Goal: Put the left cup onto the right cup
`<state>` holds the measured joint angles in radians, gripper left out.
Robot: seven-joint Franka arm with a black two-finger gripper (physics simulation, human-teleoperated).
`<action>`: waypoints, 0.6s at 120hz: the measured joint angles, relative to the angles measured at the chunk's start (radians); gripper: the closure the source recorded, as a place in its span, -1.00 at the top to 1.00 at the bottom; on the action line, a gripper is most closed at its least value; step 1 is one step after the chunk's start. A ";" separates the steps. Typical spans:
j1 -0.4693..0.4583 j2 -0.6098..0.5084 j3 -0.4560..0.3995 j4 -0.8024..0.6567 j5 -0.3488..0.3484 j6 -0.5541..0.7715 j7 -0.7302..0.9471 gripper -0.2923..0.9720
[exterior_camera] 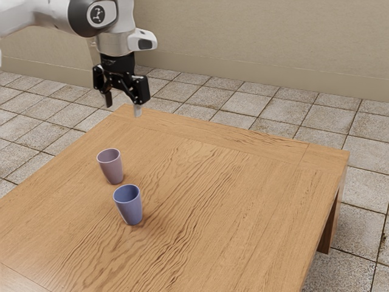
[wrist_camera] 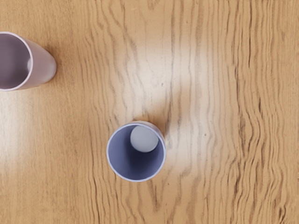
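Two cups stand upright on the wooden table, one mauve cup and one blue cup, near each other but not touching. The single gripper hangs high above them, its fingers spread and empty, touching neither; the wrist view looks down into the blue cup. A tiled floor surrounds the table.

Bright even light w/ soft glare patch on tabletop, shadows v. faint.
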<state>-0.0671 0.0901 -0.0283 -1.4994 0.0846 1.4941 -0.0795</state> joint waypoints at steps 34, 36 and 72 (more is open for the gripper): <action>0.009 0.004 0.000 -0.012 0.000 0.020 0.001 0.54; 0.010 0.004 0.000 -0.013 0.000 0.021 0.001 0.54; 0.064 0.066 0.001 -0.012 -0.016 0.074 0.001 0.54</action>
<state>-0.0033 0.1558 -0.0276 -1.5113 0.0690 1.5676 -0.0782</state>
